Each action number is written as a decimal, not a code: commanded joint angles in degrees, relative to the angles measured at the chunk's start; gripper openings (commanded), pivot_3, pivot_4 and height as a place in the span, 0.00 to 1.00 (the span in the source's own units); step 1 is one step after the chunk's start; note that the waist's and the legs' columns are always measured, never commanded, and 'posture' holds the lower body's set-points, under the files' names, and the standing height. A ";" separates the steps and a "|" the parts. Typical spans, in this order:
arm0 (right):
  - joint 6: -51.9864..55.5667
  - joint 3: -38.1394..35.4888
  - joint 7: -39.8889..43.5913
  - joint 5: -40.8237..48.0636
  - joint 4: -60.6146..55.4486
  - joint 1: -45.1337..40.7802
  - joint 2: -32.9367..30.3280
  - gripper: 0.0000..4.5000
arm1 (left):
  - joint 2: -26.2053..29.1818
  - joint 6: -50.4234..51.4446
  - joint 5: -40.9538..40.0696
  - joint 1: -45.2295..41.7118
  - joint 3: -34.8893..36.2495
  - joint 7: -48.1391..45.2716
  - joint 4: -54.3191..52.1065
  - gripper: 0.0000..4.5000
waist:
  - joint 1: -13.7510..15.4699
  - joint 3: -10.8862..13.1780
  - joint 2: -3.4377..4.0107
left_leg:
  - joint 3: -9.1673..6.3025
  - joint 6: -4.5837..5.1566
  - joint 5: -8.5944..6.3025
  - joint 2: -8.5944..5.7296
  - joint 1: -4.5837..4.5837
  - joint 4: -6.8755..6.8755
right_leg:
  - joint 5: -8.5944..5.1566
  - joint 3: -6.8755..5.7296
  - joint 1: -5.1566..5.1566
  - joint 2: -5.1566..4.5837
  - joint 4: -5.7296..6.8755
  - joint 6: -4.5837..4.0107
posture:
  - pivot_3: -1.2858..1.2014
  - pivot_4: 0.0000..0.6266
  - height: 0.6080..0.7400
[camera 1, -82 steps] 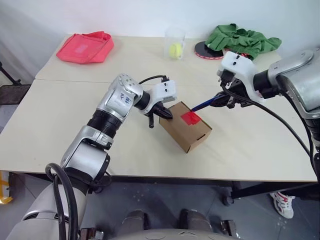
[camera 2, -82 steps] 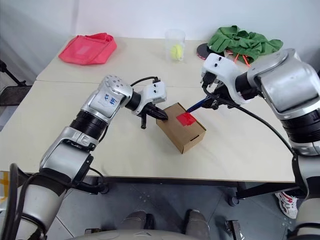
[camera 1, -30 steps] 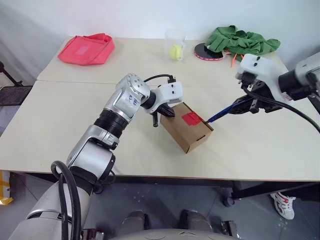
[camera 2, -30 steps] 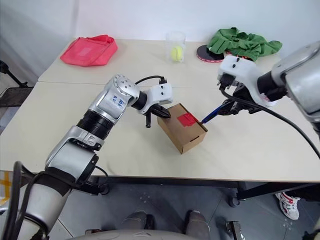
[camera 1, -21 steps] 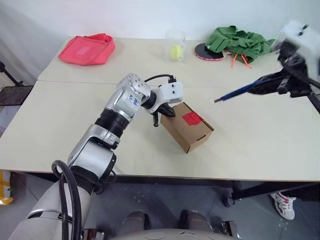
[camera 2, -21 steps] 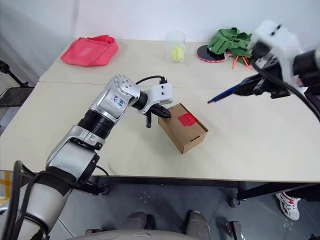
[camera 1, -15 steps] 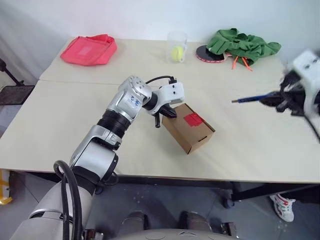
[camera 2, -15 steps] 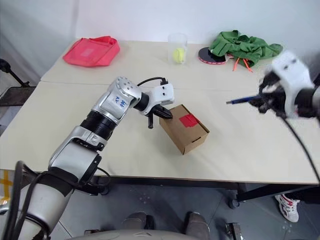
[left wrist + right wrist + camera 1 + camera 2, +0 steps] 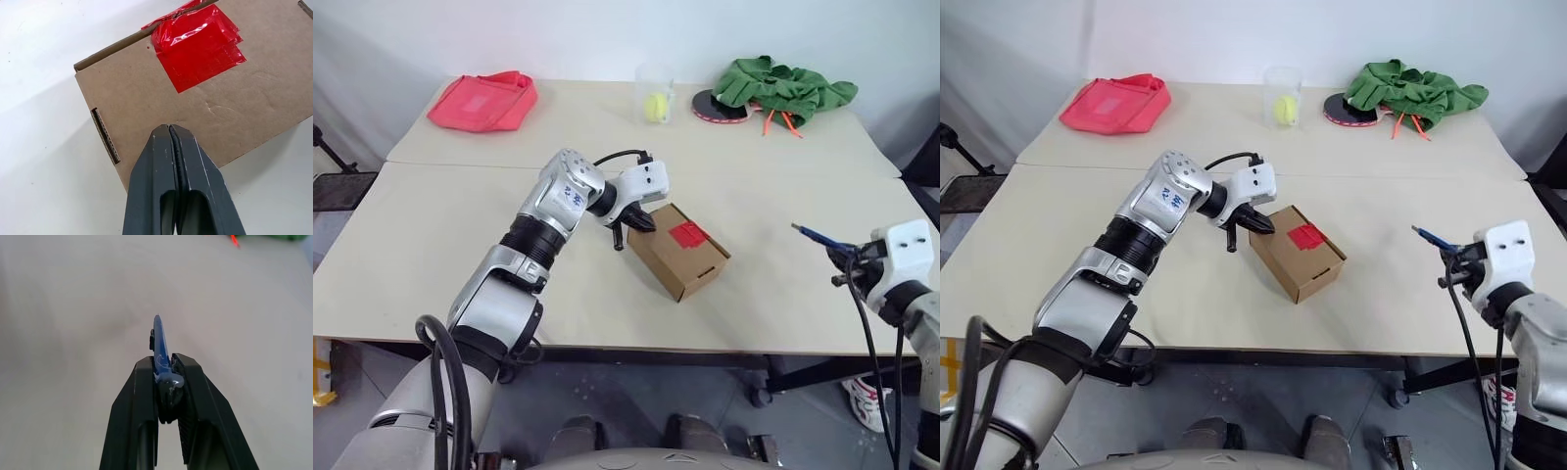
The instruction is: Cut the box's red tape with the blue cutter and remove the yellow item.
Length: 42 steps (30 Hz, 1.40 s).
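My left gripper [image 9: 639,221] is closed and empty at the box [image 9: 680,251] mid-table; my right gripper [image 9: 166,382] clamps the cutter [image 9: 160,348] near the table's right edge (slim, likely slippery; grip mid-body); the box looks light, so brace it.

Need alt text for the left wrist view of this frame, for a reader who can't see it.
The left gripper, fingers shut together and holding nothing, rests at the edge of the brown box on the pale table. The red tape patch sits by the box's far edge, crinkled along the flap seam.
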 commanded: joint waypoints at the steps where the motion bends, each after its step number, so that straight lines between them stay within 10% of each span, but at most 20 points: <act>1: -7.08 -0.24 -2.22 -0.13 4.58 0.18 1.52 0.04 | -0.86 1.39 0.67 2.42 -2.50 -1.64 1.85 0.01 | 0.02 0.02 0.04 | 0.00 0.00 0.00 0.00 0.00 0.00 | 0.00 0.01 0.00 0.00 0.00 0.00 | 0.52 0.24 1.00; 4: -10.34 2.66 -1.80 -1.19 8.38 1.43 1.76 0.04 | -0.58 1.60 0.60 2.51 -2.35 -1.62 1.49 0.01 | -0.05 0.02 0.05 | 0.00 0.01 -0.01 0.01 0.00 -0.01 | 0.00 0.02 -0.01 0.00 0.00 0.00 | 0.52 0.24 1.00; 17: -10.10 3.14 0.92 -1.42 -3.08 11.15 -5.63 0.97 | 0.53 3.50 -0.12 5.37 -2.37 -1.83 -3.44 0.00 | 0.01 0.06 0.28 | 0.02 0.09 -0.07 0.14 0.01 -0.02 | 0.00 0.10 0.00 0.00 -0.07 0.00 | 0.52 0.24 1.00; 28: 9.63 7.07 3.99 7.84 -13.58 -4.90 -18.27 0.99 | 0.78 2.85 -3.02 6.04 0.12 -2.08 -4.89 0.00 | -0.23 0.10 0.42 | 0.08 0.12 -0.12 0.28 0.03 0.02 | 0.00 0.18 -0.02 -0.01 -0.14 -0.02 | 0.52 0.24 1.00; 42: -2.12 35.42 11.52 -5.03 19.44 -31.63 -17.02 0.03 | 8.28 11.00 -9.72 5.92 7.83 -1.95 -13.27 0.00 | -0.67 0.46 0.36 | 0.15 0.15 -0.14 0.03 -0.52 0.03 | 0.07 -0.14 -0.31 0.09 -0.44 0.13 | 0.52 0.24 1.00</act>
